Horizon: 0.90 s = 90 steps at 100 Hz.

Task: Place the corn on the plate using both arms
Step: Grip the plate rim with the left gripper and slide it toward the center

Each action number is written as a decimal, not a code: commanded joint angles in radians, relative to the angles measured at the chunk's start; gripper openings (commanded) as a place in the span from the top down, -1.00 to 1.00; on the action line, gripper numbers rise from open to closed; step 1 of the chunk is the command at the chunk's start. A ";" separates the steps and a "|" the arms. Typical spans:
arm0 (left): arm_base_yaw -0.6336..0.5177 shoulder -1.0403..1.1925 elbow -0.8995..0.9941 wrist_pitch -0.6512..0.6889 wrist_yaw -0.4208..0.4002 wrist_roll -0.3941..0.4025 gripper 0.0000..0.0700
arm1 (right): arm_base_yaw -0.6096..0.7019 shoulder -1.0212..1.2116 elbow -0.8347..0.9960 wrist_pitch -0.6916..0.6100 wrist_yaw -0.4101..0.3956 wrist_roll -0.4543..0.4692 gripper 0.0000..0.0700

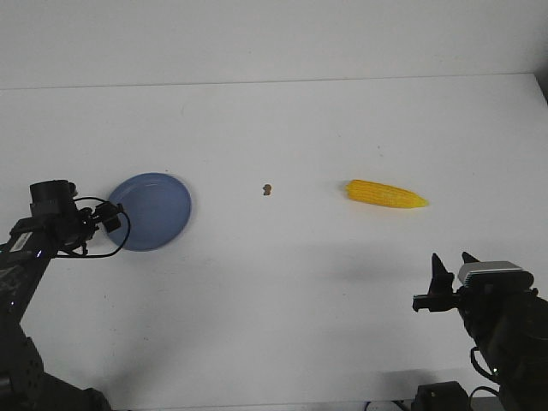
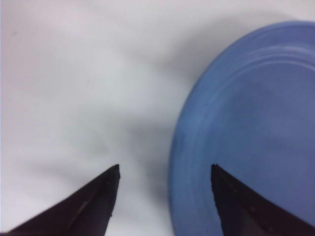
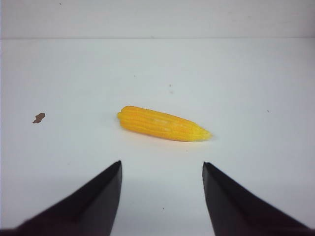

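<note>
At the far left of the front view, the left arm (image 1: 34,235) reaches in from the table's edge, its black cable looping beside its tip. The left gripper (image 1: 112,217) sits right at the near-left rim of the plate (image 1: 152,210), a round, shallow periwinkle-blue dish lying flat on the white table (image 1: 282,137). In the left wrist view its two dark fingers (image 2: 93,201) are spread apart and hold nothing; one is over bare table, the other over the plate's (image 2: 246,128) rim, though whether either touches the plate I cannot tell.

Further right, about midway between plate and cob, a tiny brown speck (image 1: 266,189) lies on the table. It also shows in the right wrist view (image 3: 39,117).

Right of centre lies the corn (image 1: 385,195), a bright yellow tapered cob resting flat on the table, well apart from the plate, its pointed tip aimed toward the right edge.

At the lower right, the right arm (image 1: 505,330) carries a grey camera block. The right gripper (image 1: 451,278) stands nearer the camera than the cob and clear of it. In the right wrist view its fingers (image 3: 93,196) gape wide and empty, with the corn (image 3: 162,124) lying crosswise beyond them
</note>
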<state>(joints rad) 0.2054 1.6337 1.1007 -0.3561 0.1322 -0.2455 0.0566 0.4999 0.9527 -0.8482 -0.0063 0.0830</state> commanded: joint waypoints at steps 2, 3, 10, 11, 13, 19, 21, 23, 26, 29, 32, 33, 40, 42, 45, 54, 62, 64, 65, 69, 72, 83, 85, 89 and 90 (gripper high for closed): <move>0.004 0.028 0.021 0.003 0.004 -0.008 -0.08 | -0.002 0.005 0.018 0.008 0.000 0.007 0.01; 0.004 0.029 0.021 0.004 0.004 -0.009 -0.08 | -0.002 0.005 0.018 0.008 0.000 0.007 0.01; 0.004 0.032 0.021 0.006 0.004 -0.008 -0.08 | -0.002 0.005 0.018 0.008 -0.001 0.007 0.01; 0.004 0.034 0.021 0.007 0.004 -0.008 -0.08 | -0.002 0.005 0.018 0.008 -0.001 0.007 0.01; 0.004 0.035 0.021 0.010 0.004 -0.008 -0.08 | -0.002 0.005 0.018 0.008 0.000 0.007 0.01; 0.004 0.039 0.021 0.014 0.004 -0.008 -0.08 | -0.002 0.005 0.018 0.009 -0.001 0.007 0.01; 0.004 0.042 0.021 0.016 0.004 -0.008 -0.08 | -0.002 0.005 0.018 0.009 -0.001 0.007 0.01; 0.004 0.043 0.021 0.017 0.004 -0.008 -0.08 | -0.002 0.005 0.018 0.009 0.000 0.007 0.01; 0.004 0.045 0.021 0.018 0.004 -0.008 -0.08 | -0.002 0.005 0.018 0.009 0.000 0.007 0.01; 0.004 0.048 0.021 0.018 0.004 -0.008 -0.08 | -0.002 0.005 0.018 0.009 -0.001 0.007 0.01; 0.003 0.051 0.021 0.018 0.004 -0.008 -0.08 | -0.002 0.005 0.018 0.009 0.000 0.007 0.01; 0.003 0.053 0.021 0.018 0.004 -0.008 -0.08 | -0.002 0.005 0.018 0.009 0.000 0.007 0.01; 0.002 0.063 0.021 0.018 0.004 -0.008 -0.08 | -0.002 0.005 0.018 0.009 0.000 0.007 0.01; 0.002 0.066 0.021 0.018 0.004 -0.008 -0.08 | -0.002 0.005 0.018 0.009 -0.001 0.007 0.01; 0.001 0.070 0.021 0.018 0.004 -0.008 -0.08 | -0.002 0.005 0.018 0.009 0.000 0.007 0.01; -0.002 0.082 0.021 0.018 0.004 -0.008 -0.08 | -0.002 0.005 0.018 0.009 0.000 0.007 0.01; -0.003 0.088 0.021 0.018 0.005 -0.008 -0.07 | -0.002 0.005 0.018 0.008 -0.001 0.007 0.01; -0.003 0.088 0.021 0.018 0.005 -0.008 -0.07 | -0.002 0.005 0.018 0.008 0.000 0.007 0.01; -0.003 0.088 0.021 0.018 0.005 -0.008 -0.06 | -0.002 0.005 0.018 0.008 0.000 0.007 0.01; -0.004 0.088 0.021 0.018 0.005 -0.008 0.00 | -0.002 0.005 0.018 0.008 -0.001 0.007 0.01; -0.004 0.088 0.021 0.018 0.005 -0.006 0.14 | -0.002 0.005 0.018 0.008 0.000 0.007 0.01; -0.004 0.088 0.021 0.013 0.010 -0.006 0.89 | -0.002 0.005 0.018 0.008 0.000 0.007 0.01; -0.004 0.088 0.021 0.013 0.011 -0.006 0.98 | -0.002 0.005 0.018 0.008 0.000 0.007 0.01; -0.004 0.088 0.021 0.014 0.013 -0.006 0.99 | -0.002 0.005 0.018 0.008 0.000 0.007 0.01; -0.004 0.088 0.021 0.014 0.016 -0.007 0.99 | -0.002 0.005 0.018 0.008 0.000 0.007 0.01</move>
<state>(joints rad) 0.2005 1.6958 1.1080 -0.3351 0.1497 -0.2523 0.0566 0.4999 0.9527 -0.8482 -0.0063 0.0830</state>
